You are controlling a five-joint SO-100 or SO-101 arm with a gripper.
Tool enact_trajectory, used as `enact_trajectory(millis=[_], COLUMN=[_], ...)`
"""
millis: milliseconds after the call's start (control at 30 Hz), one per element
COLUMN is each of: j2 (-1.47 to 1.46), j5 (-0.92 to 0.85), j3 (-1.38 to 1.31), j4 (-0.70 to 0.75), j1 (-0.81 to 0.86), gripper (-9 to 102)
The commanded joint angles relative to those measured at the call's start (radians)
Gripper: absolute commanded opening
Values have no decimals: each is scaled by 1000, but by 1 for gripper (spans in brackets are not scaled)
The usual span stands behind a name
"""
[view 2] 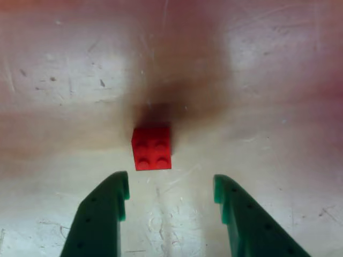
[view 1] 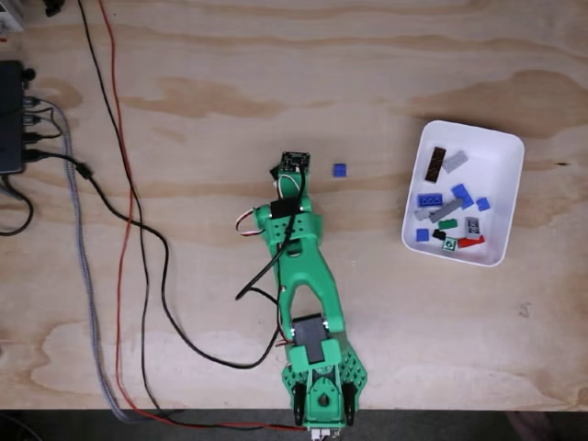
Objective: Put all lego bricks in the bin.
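While the gripper point(view 2: 171, 195) is hanging with its jaws spread above the table, a red brick point(view 2: 153, 147) is lying just beyond its tips, well apart from the bin point(view 1: 501, 152); closing from here risks nudging it away.

My green claw point(view 2: 170, 198) hangs over a red brick point(view 2: 153, 147), a blue brick point(view 1: 340, 170) sits on pale wood point(view 1: 184, 138), and the white bin point(view 1: 503, 152) holds blue, grey, brown and red ones.
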Motion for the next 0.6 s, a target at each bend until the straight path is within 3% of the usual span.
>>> enact_trajectory(millis=[0, 233, 367, 433, 567], j2=[-9, -20, -21, -25, -20], j5=[-5, 12, 12, 15, 18], j3=[-28, 44, 80, 87, 95], j4=[-41, -164, -196, -213, -216], j1=[0, -32, -55, -60, -58], gripper=[19, 19, 12, 0, 0])
